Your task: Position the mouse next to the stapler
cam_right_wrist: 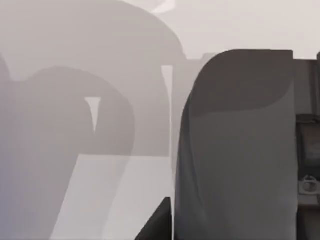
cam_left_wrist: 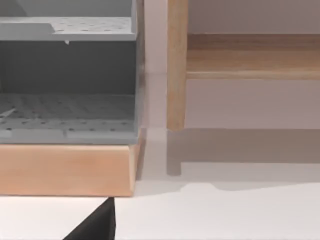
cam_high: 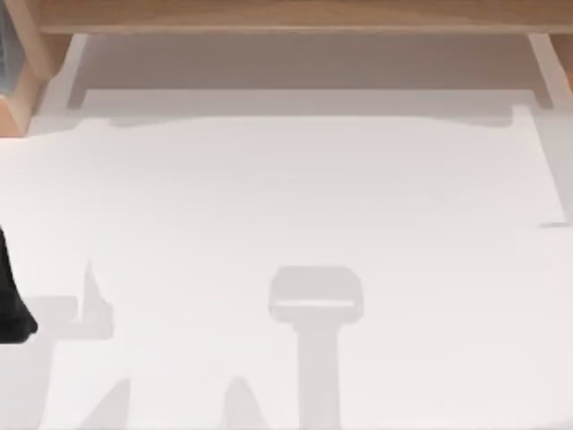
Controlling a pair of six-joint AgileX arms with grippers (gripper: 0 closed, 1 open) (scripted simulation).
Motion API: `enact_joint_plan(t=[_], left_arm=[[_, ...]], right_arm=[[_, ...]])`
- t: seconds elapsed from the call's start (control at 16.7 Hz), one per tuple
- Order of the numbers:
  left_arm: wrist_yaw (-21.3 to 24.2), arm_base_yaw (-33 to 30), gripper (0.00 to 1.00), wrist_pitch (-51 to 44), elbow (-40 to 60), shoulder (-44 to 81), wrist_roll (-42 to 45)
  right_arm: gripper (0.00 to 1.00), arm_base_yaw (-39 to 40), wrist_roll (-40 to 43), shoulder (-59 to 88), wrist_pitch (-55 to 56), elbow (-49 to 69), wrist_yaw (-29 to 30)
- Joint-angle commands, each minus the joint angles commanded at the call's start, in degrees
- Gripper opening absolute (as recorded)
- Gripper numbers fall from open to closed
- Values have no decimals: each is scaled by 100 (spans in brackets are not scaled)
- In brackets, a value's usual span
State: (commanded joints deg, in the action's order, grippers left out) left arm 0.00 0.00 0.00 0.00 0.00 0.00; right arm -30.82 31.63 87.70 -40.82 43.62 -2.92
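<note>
The mouse and the stapler are out of the top view. In the right wrist view a large dark grey rounded body (cam_right_wrist: 235, 150) stands close by on the white table (cam_right_wrist: 125, 200). A darker part with a small screw sits at its side, and I cannot tell whether this body is the mouse or the stapler. One black finger (cam_right_wrist: 157, 222) of my right gripper pokes in just beside it. My left arm (cam_high: 13, 296) shows as a black shape at the table's left edge. One black finger (cam_left_wrist: 97, 225) of my left gripper hangs over the table.
A wooden rail (cam_high: 286, 16) runs along the back of the table. A grey perforated shelf unit (cam_left_wrist: 67, 80) on a wooden base (cam_left_wrist: 65, 170) stands at the back left, next to a wooden post (cam_left_wrist: 176, 65). Grey shadows lie on the white tabletop (cam_high: 313, 179).
</note>
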Motion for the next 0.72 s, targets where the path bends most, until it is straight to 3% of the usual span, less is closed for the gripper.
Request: enact_joint_plan(t=[0.36, 0.72], left_arm=[[0, 0, 100, 0, 0, 0, 0], [0, 0, 100, 0, 0, 0, 0]], right_arm=[[98, 0, 0, 0, 0, 0, 0], [100, 0, 0, 0, 0, 0, 0]])
